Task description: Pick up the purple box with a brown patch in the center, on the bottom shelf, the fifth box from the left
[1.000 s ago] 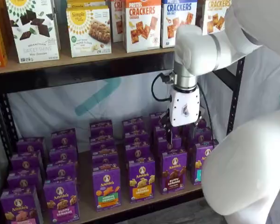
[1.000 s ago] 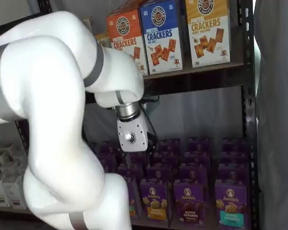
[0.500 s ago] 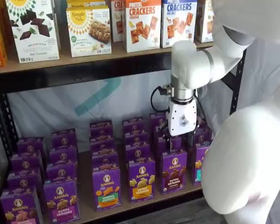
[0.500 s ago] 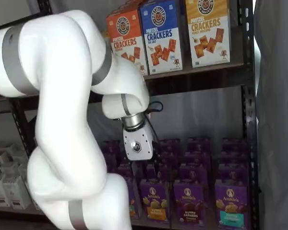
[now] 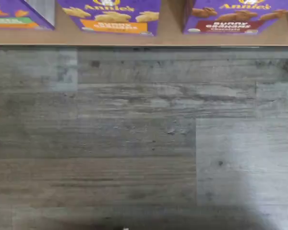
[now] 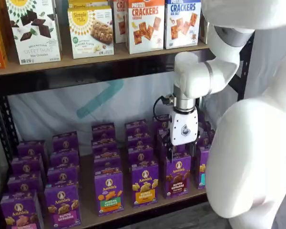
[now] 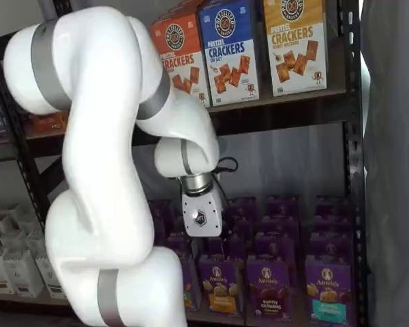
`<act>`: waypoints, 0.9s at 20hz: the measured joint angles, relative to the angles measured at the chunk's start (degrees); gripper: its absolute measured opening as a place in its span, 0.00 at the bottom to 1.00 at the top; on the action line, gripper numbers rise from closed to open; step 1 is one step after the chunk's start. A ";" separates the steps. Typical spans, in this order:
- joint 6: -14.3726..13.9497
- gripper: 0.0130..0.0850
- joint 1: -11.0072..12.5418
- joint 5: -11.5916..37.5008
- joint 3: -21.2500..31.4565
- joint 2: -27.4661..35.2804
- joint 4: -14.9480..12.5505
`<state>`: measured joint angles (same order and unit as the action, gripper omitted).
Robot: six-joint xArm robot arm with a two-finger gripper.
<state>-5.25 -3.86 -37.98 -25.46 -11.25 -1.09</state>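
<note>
The white arm (image 6: 248, 157) fills much of both shelf views, its bulky links standing in front of the black rack frame (image 7: 355, 102). Above, the higher board (image 6: 86, 59) carries large cracker boxes (image 7: 226, 51). Below it, the bottom shelf (image 6: 88, 214) holds rows of small purple cartons running front to back.

The pincer (image 6: 179, 153) hangs straight down from the wrist, its white body just above the front cartons toward the right side of the bottom shelf; in a shelf view its white body (image 7: 201, 216) shows in front of the purple rows. Its black fingers are only partly visible against the dark cartons, with nothing between them; they stand released, spread wide.

The purple box (image 6: 177, 175) stands upright at the front edge of the bottom shelf, directly below the pincer and apart from it, dark brown cookies across its middle. To its left stands a carton with an orange label (image 6: 144, 183); to its right one with a teal label (image 7: 326, 289).

The wrist view looks onto grey plank flooring (image 5: 144, 143), with the shelf's front edge and the faces of the purple box (image 5: 237, 17) and its orange-labelled neighbour (image 5: 113, 17) along one side.
</note>
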 joint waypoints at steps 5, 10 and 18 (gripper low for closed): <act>1.54 1.00 0.85 6.83 -1.02 5.65 0.86; 0.77 1.00 1.78 8.48 -4.41 12.20 -1.13; 0.46 1.00 3.30 14.88 -8.16 22.02 -3.11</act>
<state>-4.80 -0.55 -23.09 -33.62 10.77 -4.20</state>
